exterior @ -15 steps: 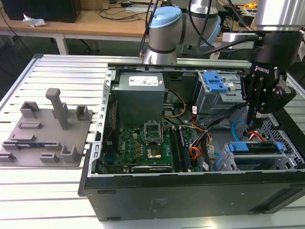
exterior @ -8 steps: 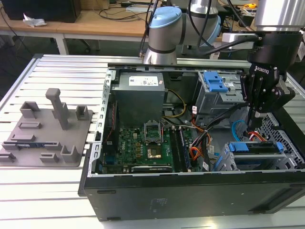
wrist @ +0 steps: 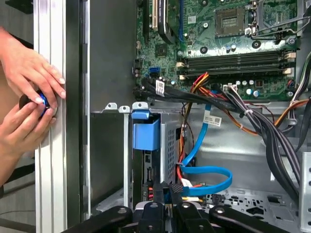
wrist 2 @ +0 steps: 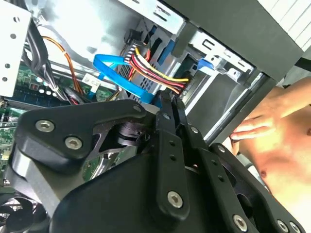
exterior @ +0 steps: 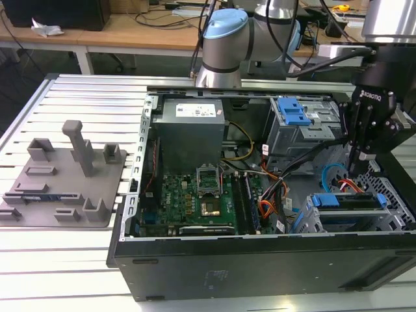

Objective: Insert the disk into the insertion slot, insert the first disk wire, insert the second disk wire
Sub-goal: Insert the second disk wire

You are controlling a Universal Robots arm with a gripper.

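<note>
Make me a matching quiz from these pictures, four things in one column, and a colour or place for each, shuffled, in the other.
Things:
1. second disk wire
2. tool
3. grey fixture plate
4. hands

Descriptions:
A. outside the case, on the slatted table
B. light blue, looped
C. black, above the blue-framed disk
D. at the aluminium rail beside the case wall

Pairs: 1-B, 2-C, 3-A, 4-D

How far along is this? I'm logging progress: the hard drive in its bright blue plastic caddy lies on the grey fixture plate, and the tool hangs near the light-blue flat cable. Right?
Not quite. The exterior view shows the hard drive in its bright blue plastic caddy inside the grey perforated sheet-metal drive cage, not on the grey fixture plate. The tool does hang near the light-blue flat cable.
</note>
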